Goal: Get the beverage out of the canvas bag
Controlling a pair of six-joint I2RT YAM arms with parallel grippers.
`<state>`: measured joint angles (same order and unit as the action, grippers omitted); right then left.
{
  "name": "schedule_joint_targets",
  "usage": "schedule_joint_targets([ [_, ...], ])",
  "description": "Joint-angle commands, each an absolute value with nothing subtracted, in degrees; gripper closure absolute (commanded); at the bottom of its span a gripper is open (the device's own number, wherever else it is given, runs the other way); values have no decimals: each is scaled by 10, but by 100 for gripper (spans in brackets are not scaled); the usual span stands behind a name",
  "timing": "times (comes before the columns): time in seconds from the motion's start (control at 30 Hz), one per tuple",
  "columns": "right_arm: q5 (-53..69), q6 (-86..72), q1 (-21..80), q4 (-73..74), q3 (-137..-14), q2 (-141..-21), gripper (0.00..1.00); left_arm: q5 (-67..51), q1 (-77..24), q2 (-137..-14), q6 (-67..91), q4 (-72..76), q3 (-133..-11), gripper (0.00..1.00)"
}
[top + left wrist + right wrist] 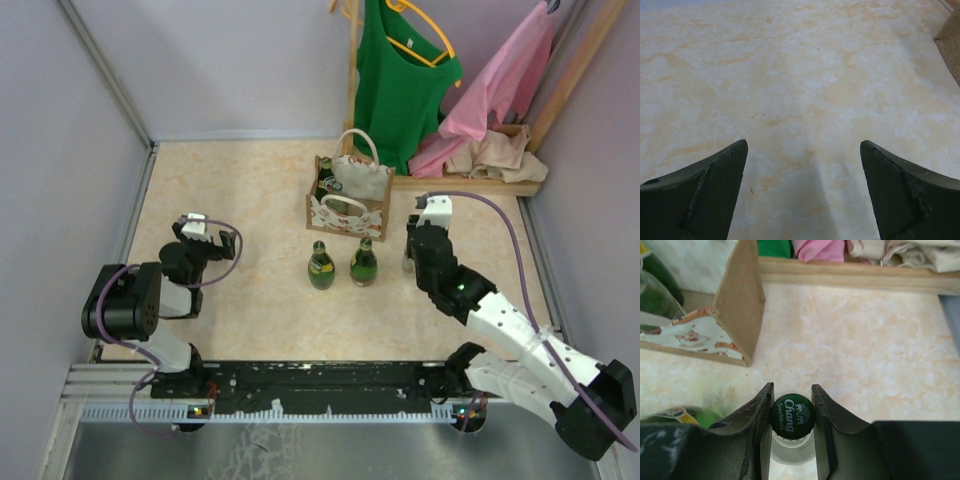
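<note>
1. The canvas bag (347, 196) is set upright on the tabletop (230, 180), toward the far edge and a little right of the middle. Its white handles (358, 140) are raised and its patterned front is turned to the near edge.
2. 1 green bottle in the bag (325, 180) is seen standing at the bag's left end.
3. 2 more are stood side by side outside the bag, on its near side and apart from it: a left green bottle (321, 266) and a right green bottle (363, 263).
4. The right gripper (792, 392) is held just to the right of those 2 bottles. Its jaws are closed on the green cap (792, 416) of a soda-water bottle (792, 445), with 1 finger pressed against each side of the cap.
5. The soda-water bottle is outside the bag, near the bag's right front corner. Whether its base is resting on the tabletop cannot be told, and in the top view it is hidden under the gripper.
6. The left gripper (803, 145) is held low over bare tabletop near the left edge, well apart from the bag. Its jaws are spread wide, with nothing between them.
7. At the far right corner a wooden rack base (470, 183) is seen. A green top (400, 80) and a pink garment (500, 90) are hung above it, and a cream cloth (495, 155) is piled on it.
</note>
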<state>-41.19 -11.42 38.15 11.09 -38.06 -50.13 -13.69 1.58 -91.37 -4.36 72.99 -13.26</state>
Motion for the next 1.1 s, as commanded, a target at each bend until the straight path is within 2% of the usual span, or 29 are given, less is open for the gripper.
schedule_joint_targets([
  [0.0, -409, -156, 385, 16, -396, -498, 100, -138, 12, -914, -46, 736, -139, 0],
  [0.67, -354, -208, 385, 16, -368, -534, 100, -138, 12, -914, -47, 736, -139, 0],
  [0.97, -359, -209, 385, 35, -351, -531, 92, -138, 12, -914, -47, 735, -139, 0],
  [1.03, -359, -205, 385, 39, -349, -530, 84, -138, 12, -914, -47, 735, -139, 0],
  [1.07, -359, -203, 385, 42, -348, -530, 76, -137, 12, -914, -46, 736, -139, 0],
])
